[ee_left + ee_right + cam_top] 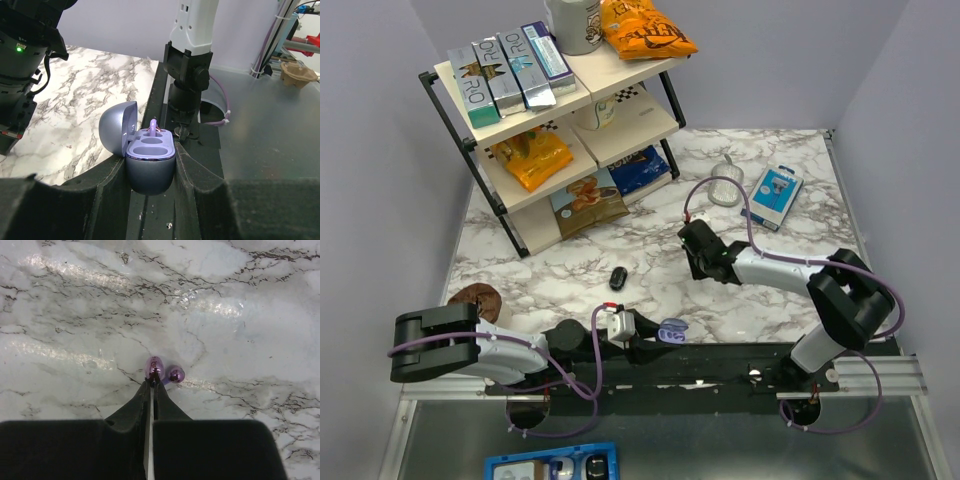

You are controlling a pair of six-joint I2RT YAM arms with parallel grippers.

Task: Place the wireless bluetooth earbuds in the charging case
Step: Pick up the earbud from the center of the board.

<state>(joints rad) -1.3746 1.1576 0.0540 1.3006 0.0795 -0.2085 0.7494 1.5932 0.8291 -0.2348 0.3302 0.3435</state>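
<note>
Two surfaces frame it: pale lilac walls and a white-grey marble tabletop. Back left: shelf rack stacked with boxes and snack bags. Near left edge: brown round item. Next, left gripper clamped on the open charging case at the near edge, lid tipped back, one purple seated earbud in it. Mid-table: small black object. Right of centre: right gripper pinched on the loose earbud at its fingertips, low against the marble; can't tell if lifted. Far right: blue pack.
</note>
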